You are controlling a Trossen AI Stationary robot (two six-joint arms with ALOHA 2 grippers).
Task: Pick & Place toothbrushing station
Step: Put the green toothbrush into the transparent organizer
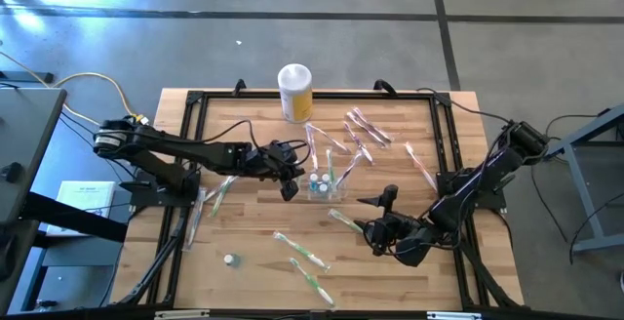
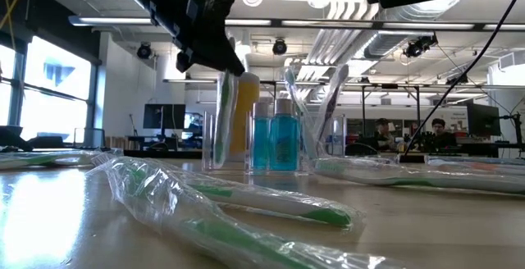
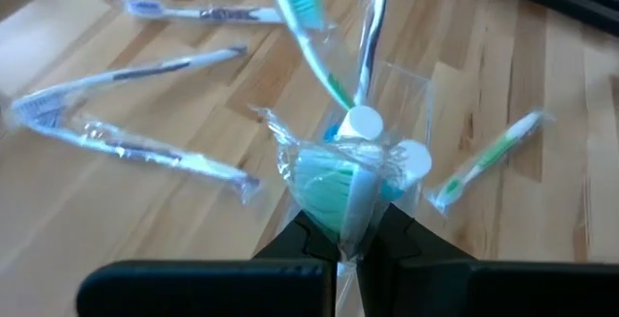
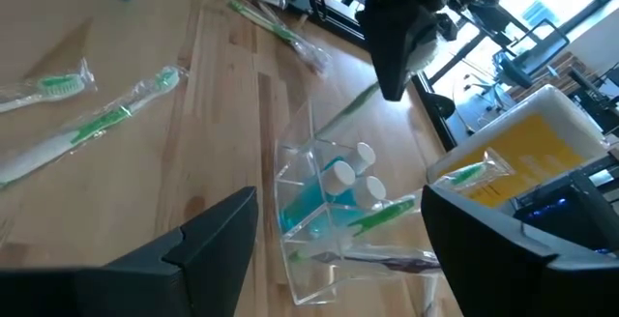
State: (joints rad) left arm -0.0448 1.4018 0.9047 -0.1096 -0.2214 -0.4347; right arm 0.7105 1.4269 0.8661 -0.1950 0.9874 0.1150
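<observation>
The toothbrushing station [image 1: 325, 185], a clear plastic holder with small blue bottles inside, stands at the centre of the high view on the wooden table [image 1: 253, 232]. The left gripper [image 1: 289, 185] sits just to the holder's left in that frame, its fingers pressed together on a wrapped green toothbrush [image 3: 340, 187]. In the left wrist view the brush's long axis runs from the fingers straight toward the holder, with the holder's white bottle caps directly beyond its end. In the low view this brush [image 2: 225, 109] stands nearly upright over the holder's left side. Whether it is already inside a compartment I cannot tell.

The right gripper [image 1: 382, 215] waits lower right of the holder, fingers spread wide and empty. The left arm is the nearer, so I judge that lowering the brush falls to it.
</observation>
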